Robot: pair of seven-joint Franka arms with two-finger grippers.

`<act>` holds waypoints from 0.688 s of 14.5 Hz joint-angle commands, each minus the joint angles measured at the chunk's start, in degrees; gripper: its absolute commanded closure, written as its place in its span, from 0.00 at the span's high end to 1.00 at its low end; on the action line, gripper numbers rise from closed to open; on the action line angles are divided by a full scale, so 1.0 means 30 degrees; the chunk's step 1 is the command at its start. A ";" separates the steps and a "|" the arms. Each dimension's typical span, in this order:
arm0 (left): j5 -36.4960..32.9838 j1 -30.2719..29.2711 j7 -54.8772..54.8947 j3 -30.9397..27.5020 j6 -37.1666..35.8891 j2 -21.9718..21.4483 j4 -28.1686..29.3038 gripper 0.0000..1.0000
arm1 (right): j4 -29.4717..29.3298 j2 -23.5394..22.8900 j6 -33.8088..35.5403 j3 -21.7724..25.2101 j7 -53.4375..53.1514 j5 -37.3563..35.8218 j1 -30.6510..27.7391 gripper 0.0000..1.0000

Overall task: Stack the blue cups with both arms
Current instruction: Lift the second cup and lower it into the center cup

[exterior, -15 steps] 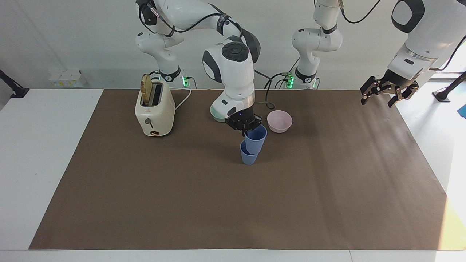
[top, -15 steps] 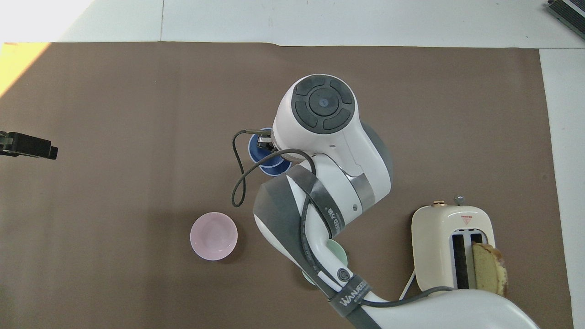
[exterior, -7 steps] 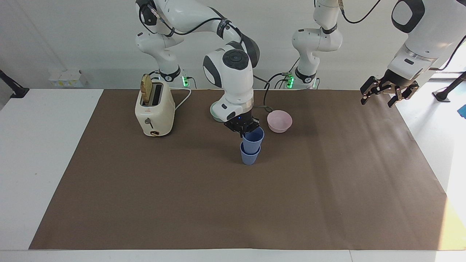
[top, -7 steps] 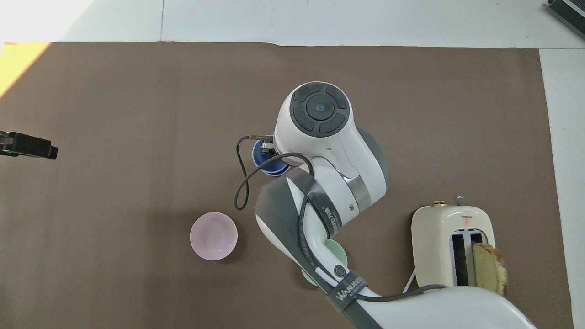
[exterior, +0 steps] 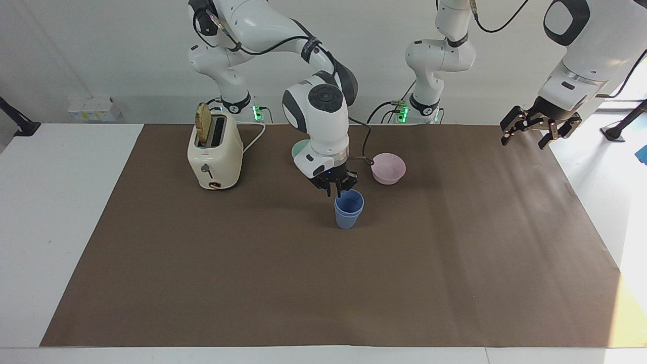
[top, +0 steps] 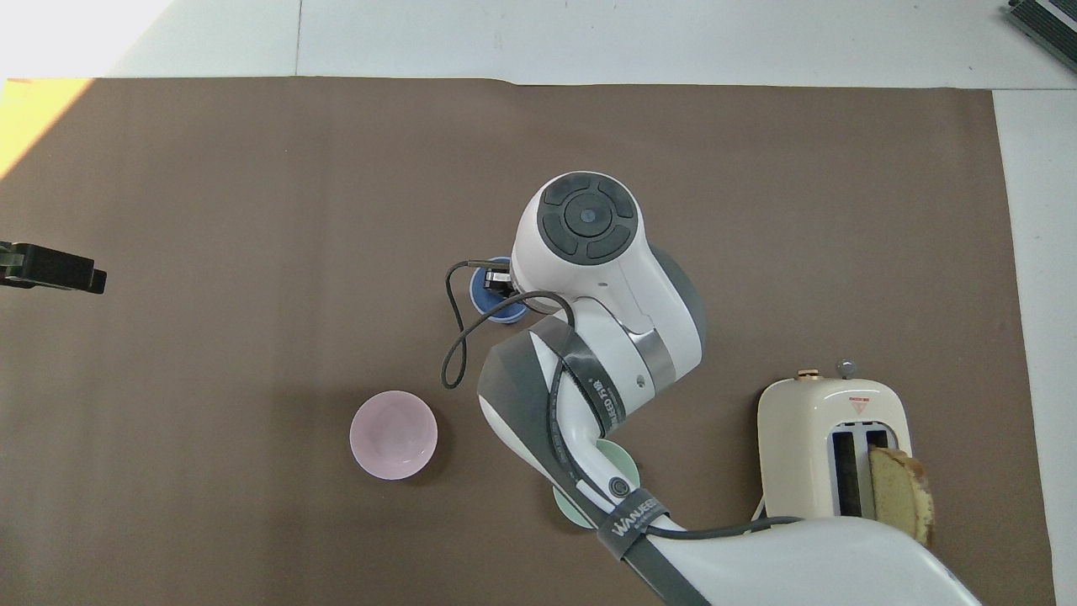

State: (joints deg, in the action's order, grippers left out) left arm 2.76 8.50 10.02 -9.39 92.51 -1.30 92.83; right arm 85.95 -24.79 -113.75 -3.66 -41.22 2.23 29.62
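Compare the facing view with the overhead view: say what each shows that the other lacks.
Facing only: the whole left gripper, open, waiting over the mat's edge; the right gripper just above the nested blue cups.
Overhead only: the red triangle on the toaster.
Both: blue cups, pink bowl, green bowl, toaster.
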 commanded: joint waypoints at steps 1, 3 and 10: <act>-0.0333 -0.0224 -0.0116 0.0169 -0.0103 0.0022 -0.0181 1.00 | 0.0149 0.0234 -0.0230 -0.0042 -0.0324 -0.0246 -0.0087 1.00; -0.0333 -0.0224 -0.0116 0.0169 -0.0103 0.0022 -0.0181 1.00 | -0.0114 0.0496 0.0121 0.0134 -0.0294 -0.0274 -0.0174 1.00; -0.0333 -0.0224 -0.0116 0.0169 -0.0103 0.0022 -0.0181 1.00 | -0.3129 0.2341 0.5975 0.0543 0.2862 -0.1590 -0.2895 1.00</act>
State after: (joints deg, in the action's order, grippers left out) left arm 2.76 8.50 10.02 -9.39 92.51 -1.30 92.83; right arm 79.02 -18.32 -99.74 -2.08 -36.29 -0.41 22.53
